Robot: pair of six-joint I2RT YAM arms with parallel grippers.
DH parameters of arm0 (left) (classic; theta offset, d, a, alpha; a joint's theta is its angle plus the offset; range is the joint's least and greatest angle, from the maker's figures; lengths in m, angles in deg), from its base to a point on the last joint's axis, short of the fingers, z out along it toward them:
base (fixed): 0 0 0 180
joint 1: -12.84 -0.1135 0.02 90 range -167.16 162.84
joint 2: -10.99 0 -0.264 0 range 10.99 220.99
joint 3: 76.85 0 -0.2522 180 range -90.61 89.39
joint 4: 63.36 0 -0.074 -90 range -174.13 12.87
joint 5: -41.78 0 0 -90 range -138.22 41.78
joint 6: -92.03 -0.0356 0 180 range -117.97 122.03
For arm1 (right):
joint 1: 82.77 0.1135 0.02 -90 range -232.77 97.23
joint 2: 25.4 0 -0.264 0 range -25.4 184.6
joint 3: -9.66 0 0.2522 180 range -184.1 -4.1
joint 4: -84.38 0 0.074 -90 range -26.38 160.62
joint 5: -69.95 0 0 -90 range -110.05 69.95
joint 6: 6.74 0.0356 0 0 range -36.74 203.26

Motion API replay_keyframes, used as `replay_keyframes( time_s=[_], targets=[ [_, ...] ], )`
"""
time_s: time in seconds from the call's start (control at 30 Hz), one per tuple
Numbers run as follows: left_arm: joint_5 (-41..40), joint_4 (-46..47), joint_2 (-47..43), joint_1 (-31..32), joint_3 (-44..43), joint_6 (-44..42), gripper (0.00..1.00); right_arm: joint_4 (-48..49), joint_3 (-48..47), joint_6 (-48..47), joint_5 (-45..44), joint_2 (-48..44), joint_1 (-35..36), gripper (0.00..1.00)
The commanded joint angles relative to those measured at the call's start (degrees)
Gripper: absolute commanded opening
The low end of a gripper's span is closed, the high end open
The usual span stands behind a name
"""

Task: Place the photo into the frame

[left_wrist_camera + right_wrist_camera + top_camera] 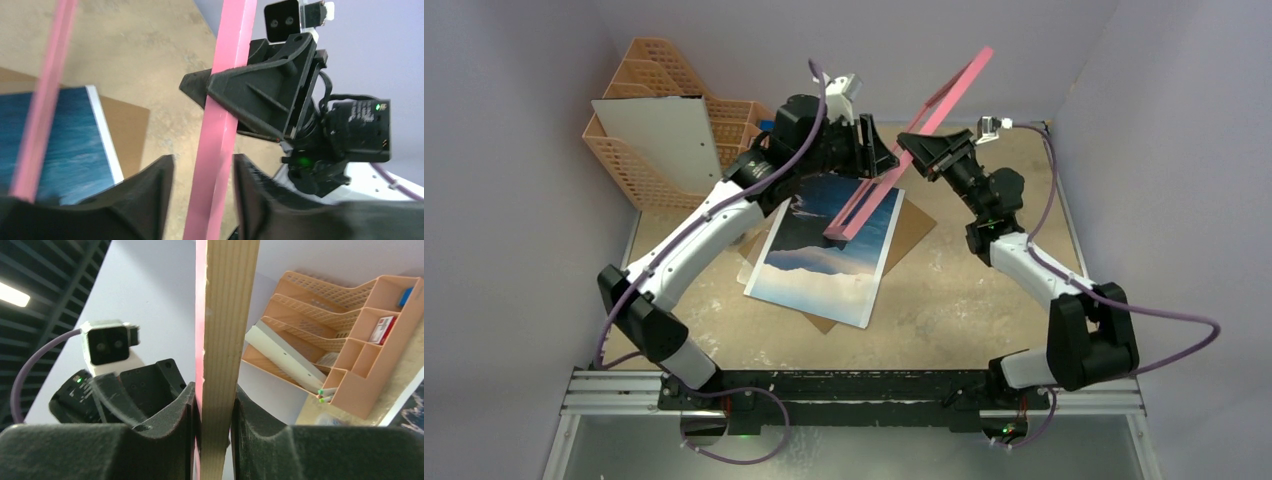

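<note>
Overlooking top view: thin pink rectangular frame [861,207] hung tilted, edge-on, above blue sea-and-mountain photo [824,265] lying flat; grips unclear.
Left wrist: left gripper [203,167] straddled frame bar, gap showing.
Right wrist: right gripper [214,392] pinched frame's pale edge; ends cut off.

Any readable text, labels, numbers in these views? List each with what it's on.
None readable.
red box in the rack: any print is too small and blurred to read.
frame and photo: no text visible.
</note>
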Motion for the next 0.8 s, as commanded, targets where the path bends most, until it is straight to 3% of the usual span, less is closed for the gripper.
replay_keyframes(
  time_s=[0.0, 0.1, 0.2, 0.37, 0.57, 0.77],
  targets=[
    [-4.61, 0.0, -7.4, -0.61, -0.62, -4.3, 0.6, -16.14, -8.66, -11.13, 1.18, -6.23, -0.7, 0.15],
    [-6.37, -0.12, -10.41, -0.54, 0.8, -6.13, 0.74, -31.71, -15.03, -17.2, 1.26, -7.63, -0.86, 0.1],
    [-8.7, -0.44, -14.09, -0.55, 2.73, -7.56, 0.8, -44.04, -20.38, -23.27, 2.43, -7.95, -1.2, 0.05],
    [-12.34, -0.49, -20.68, -0.58, 8.71, -8.54, 0.82, -61.12, -26.27, -32.78, 1.23, -9.66, -1.67, 0.05],
    [-17.5, -2.75, -26.53, -0.56, 15.48, -9.22, 0.83, -84.62, -38.68, -41.4, -8.31, -9.86, -2.16, 0.05],
    [-19.07, -3.96, -29.63, -0.55, 19.76, -9.05, 0.83, -96.39, -47.9, -43.02, -10.3, -9.06, -2.28, 0.0]
  ],
)
